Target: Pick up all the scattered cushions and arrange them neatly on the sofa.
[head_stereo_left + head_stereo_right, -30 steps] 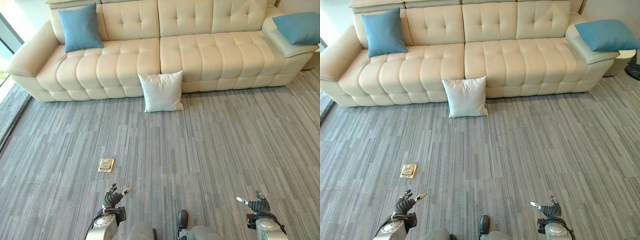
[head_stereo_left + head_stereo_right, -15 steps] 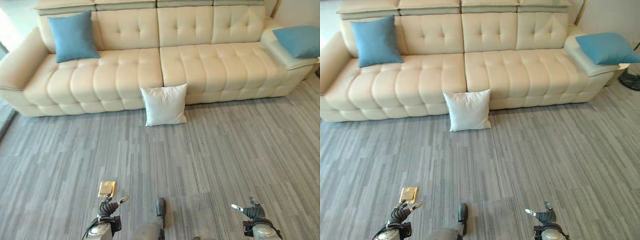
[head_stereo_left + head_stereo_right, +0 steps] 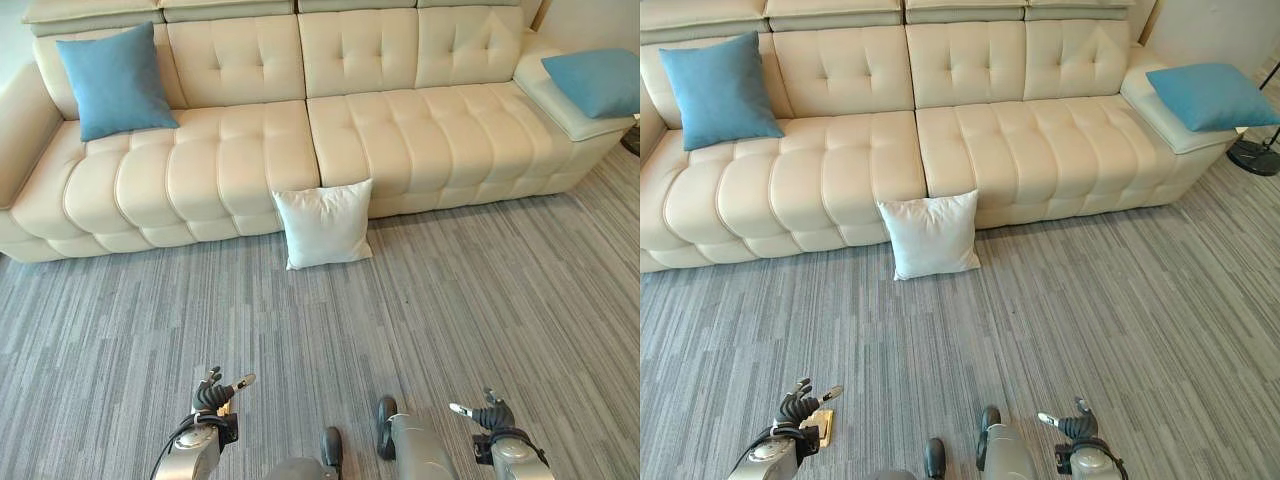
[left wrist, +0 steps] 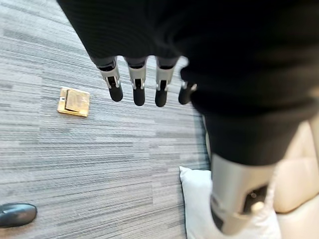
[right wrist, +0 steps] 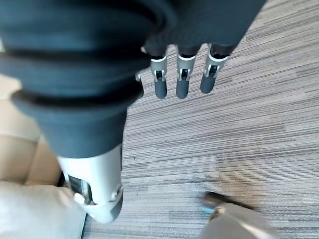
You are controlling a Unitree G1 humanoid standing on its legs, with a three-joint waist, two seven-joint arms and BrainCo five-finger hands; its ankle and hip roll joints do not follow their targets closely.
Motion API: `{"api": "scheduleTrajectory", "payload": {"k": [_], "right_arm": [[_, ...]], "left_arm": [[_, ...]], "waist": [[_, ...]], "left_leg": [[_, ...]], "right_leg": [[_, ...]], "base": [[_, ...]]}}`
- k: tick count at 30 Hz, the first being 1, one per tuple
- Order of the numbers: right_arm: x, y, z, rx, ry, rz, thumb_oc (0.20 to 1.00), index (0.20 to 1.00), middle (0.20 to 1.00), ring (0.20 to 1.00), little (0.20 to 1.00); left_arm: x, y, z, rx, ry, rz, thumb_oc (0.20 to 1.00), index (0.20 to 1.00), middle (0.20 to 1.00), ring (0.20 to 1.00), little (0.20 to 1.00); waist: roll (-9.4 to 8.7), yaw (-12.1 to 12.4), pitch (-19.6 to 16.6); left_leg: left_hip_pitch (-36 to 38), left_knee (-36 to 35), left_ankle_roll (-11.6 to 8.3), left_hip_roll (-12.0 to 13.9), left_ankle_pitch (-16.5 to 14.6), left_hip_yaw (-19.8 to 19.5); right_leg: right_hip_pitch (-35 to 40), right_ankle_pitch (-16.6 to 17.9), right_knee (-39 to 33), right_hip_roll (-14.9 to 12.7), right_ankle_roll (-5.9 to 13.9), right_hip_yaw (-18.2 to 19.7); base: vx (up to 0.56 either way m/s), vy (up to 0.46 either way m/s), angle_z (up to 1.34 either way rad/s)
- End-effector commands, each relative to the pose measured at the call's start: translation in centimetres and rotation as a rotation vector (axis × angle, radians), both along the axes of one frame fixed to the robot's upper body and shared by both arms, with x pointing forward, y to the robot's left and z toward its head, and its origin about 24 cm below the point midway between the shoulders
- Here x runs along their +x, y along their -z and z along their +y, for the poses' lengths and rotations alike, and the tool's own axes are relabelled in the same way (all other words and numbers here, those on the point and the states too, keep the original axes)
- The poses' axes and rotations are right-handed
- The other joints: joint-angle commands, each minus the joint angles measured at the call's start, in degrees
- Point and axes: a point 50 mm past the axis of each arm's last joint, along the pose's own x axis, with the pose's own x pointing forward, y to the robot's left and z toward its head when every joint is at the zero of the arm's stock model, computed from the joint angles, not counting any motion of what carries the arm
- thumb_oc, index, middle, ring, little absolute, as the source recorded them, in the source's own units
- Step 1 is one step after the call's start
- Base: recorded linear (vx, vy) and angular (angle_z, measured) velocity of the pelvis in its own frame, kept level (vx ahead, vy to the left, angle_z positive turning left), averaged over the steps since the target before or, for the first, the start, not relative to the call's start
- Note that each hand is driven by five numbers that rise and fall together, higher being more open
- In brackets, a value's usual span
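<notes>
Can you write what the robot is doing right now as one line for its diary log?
phase: approaching | white cushion: on carpet against sofa | blue cushions: on sofa | left hand: open, empty | right hand: open, empty

Sofa (image 3: pixel 240 150) left armrest cut off by the head views' left edge; blue cushion (image 3: pixel 598 80) on the sofa's right end clipped at the right edge. Brass floor plate (image 3: pixel 820 425) partly hidden behind left hand (image 3: pixel 798 405). White cushion (image 4: pixel 199 204) in left wrist view partly covered by the thumb, cut by the edge.

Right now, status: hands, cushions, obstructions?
Left hand, right hand open, empty. White cushion on carpet against sofa. Brass floor plate near left hand.
</notes>
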Motion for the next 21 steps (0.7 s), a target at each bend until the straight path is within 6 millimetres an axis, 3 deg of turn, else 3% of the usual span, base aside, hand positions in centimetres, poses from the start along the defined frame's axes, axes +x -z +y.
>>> {"api": "scheduleTrajectory", "payload": {"k": [1,3,4,9,12,13,14,17,18,21], "right_arm": [[1.1,-1.2,-2.2,-0.069,0.023,-0.042,1.0,1.0,1.0,1.0,1.0],[0.5,-1.0,-2.5,-0.068,0.032,-0.026,1.0,1.0,1.0,1.0,1.0],[0.5,-1.0,-2.5,-0.068,0.032,-0.026,1.0,1.0,1.0,1.0,1.0],[0.3,-1.3,-3.5,-0.081,0.051,-0.039,1.0,1.0,1.0,1.0,1.0],[0.8,-1.7,-3.7,-0.087,0.042,-0.061,1.0,1.0,1.0,1.0,1.0],[0.8,-1.7,-3.7,-0.087,0.042,-0.061,1.0,1.0,1.0,1.0,1.0],[0.8,-1.7,-3.7,-0.088,0.039,-0.058,1.0,1.0,1.0,1.0,1.0],[0.5,-1.5,-3.7,-0.091,0.046,-0.041,1.0,1.0,1.0,1.0,1.0],[0.4,-1.4,-3.5,-0.081,0.043,-0.037,1.0,1.0,1.0,1.0,1.0],[0.1,-1.1,-3.0,-0.081,0.017,-0.016,1.0,1.0,1.0,1.0,1.0]], "left_arm": [[0.9,-1.4,0.0,0.021,0.032,-0.089,1.0,1.0,1.0,1.0,1.0],[0.9,-1.0,-0.8,-0.019,0.024,-0.087,1.0,1.0,1.0,1.0,1.0],[0.9,-1.0,-0.9,-0.019,0.023,-0.087,1.0,1.0,1.0,1.0,1.0],[1.3,-0.9,-1.8,-0.07,0.014,-0.105,1.0,1.0,1.0,1.0,1.0],[1.4,-0.9,-2.0,-0.078,0.015,-0.108,1.0,1.0,1.0,1.0,1.0],[1.4,-0.9,-2.0,-0.078,0.015,-0.108,1.0,1.0,1.0,1.0,1.0],[1.4,-0.9,-2.1,-0.085,0.01,-0.109,1.0,1.0,1.0,1.0,1.0],[1.3,-0.7,-2.2,-0.088,0.014,-0.096,1.0,1.0,1.0,1.0,1.0],[1.1,-0.6,-2.3,-0.087,0.021,-0.086,1.0,1.0,1.0,1.0,1.0],[0.6,-0.3,-2.4,-0.081,0.033,-0.062,1.0,1.0,1.0,1.0,1.0]], "waist": [[-0.13,-0.6,-0.1],[0.18,-1.1,-1.6],[0.21,-1.2,-1.6],[0.48,-1.6,-1.7],[-0.01,-1.1,-0.4],[0.06,-1.1,-0.4],[-0.29,-0.8,0.1],[-0.86,-0.6,0.5],[-1.46,-0.5,0.4],[-1.71,-0.5,0.3]], "left_leg": [[3.1,0.8,-3.98,3.0,-4.6,-2.5],[4.4,3.9,-5.01,4.5,-5.3,-3.2],[4.3,4.0,-5.04,4.6,-5.4,-3.3],[0.1,17.9,-8.29,6.0,0.2,-4.2],[-4.8,29.5,-8.75,5.8,3.8,-5.1],[-5.0,29.9,-8.77,5.8,3.6,-5.1],[-7.7,34.6,-8.33,6.6,3.7,-4.1],[-10.8,33.5,-7.51,6.6,1.8,-2.7],[-12.8,27.3,-6.55,6.3,-1.0,-1.7],[-12.8,15.2,-6.49,5.5,-0.3,-1.9]], "right_leg": [[9.6,4.3,-5.6,2.0,0.07,-1.1],[11.4,3.8,-4.2,2.6,-1.84,-1.4],[11.4,3.7,-4.1,2.6,-1.86,-1.4],[15.2,-0.4,-2.7,3.7,-5.3,-2.1],[17.7,-2.8,-1.7,4.2,-7.34,-2.1],[17.7,-2.8,-1.7,4.3,-7.37,-2.2],[18.9,-4.2,-1.1,4.5,-8.18,-2.3],[20.3,-5.0,-1.0,3.9,-8.32,-3.0],[21.7,-5.6,-1.4,3.4,-8.12,-3.6],[23.5,-7.2,-1.3,3.1,-7.67,-4.8]], "base": [[0.29,-0.148,-0.07],[0.43,-0.246,0.2],[0.48,-0.327,0.15],[0.26,-0.224,0.34],[0.22,-0.223,0.01],[0.22,-0.207,0.12],[0.2,-0.188,0.22],[0.2,-0.131,0.18],[0.22,-0.059,0.12],[0.27,-0.006,0.22]]}}
